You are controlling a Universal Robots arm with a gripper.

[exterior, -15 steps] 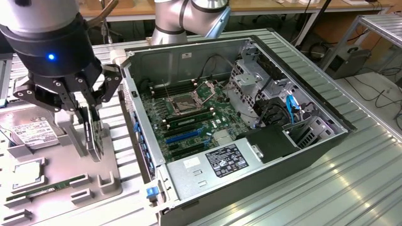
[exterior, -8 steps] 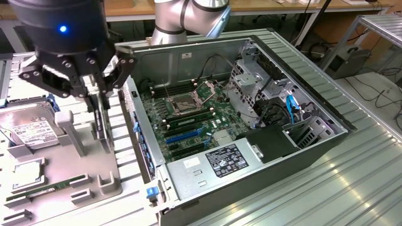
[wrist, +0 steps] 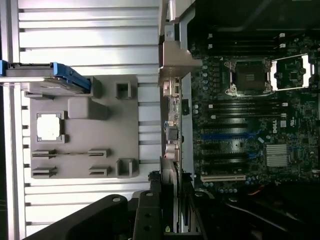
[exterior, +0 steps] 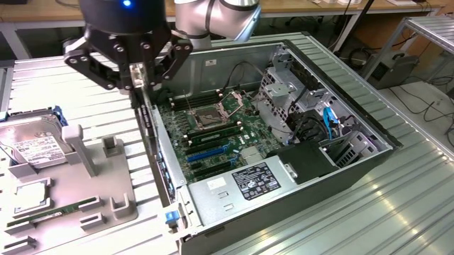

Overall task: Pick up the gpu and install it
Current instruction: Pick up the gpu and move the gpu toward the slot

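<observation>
My gripper [exterior: 135, 79] hangs over the rear wall of the open computer case [exterior: 369, 106], shut on the gpu [exterior: 144, 106]. The card is thin and dark and hangs edge-on below the fingers. In the wrist view the gpu [wrist: 172, 185] runs between the two black fingers of the gripper [wrist: 172, 220], just above the case's rear port panel [wrist: 172, 115]. The motherboard [exterior: 212, 133] lies inside, with blue expansion slots [wrist: 230, 136] and a white slot [wrist: 222, 177] beside the card's line.
A grey fixture tray [exterior: 71, 180] stands on the ribbed metal table at the exterior view's left. It holds a hard drive [exterior: 32, 146], a processor chip [wrist: 49, 126] and a memory stick [exterior: 53, 212]. Drive cage and cables [exterior: 312, 117] fill the case's far side.
</observation>
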